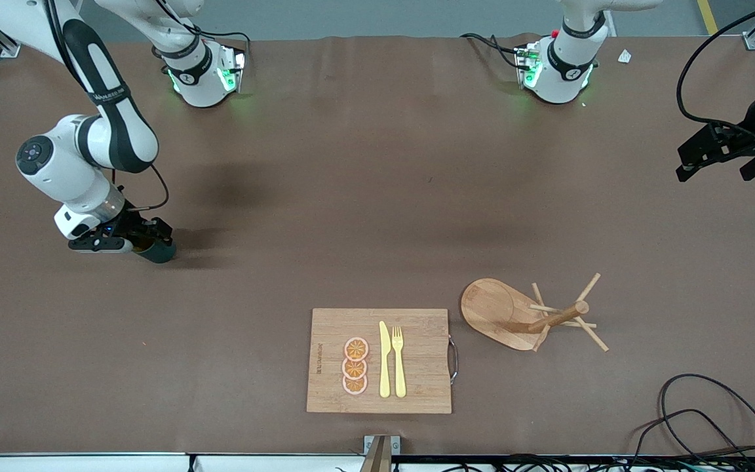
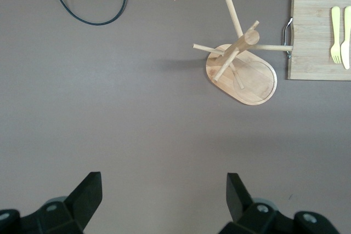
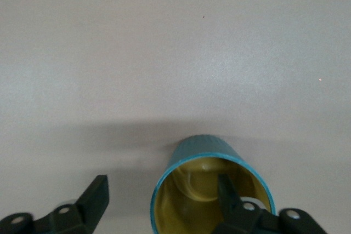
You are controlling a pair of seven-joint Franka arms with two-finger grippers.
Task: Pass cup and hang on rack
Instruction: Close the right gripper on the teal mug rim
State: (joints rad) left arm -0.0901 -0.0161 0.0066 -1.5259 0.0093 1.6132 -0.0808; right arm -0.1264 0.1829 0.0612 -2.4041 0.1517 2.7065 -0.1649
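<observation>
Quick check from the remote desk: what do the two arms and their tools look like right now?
Both arms are glossy white with black joint bands and black lettered panels; green lights glow at their bases. Black cables loop along each. The right tool and left tool are matte black, with wedge-shaped fingers.

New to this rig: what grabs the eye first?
The right claw, low at the right arm's end of the table, straddles the wall of the cup, one finger inside the rim. The rack stands beside the cutting board. The left claw waits open, up in the air.
</observation>
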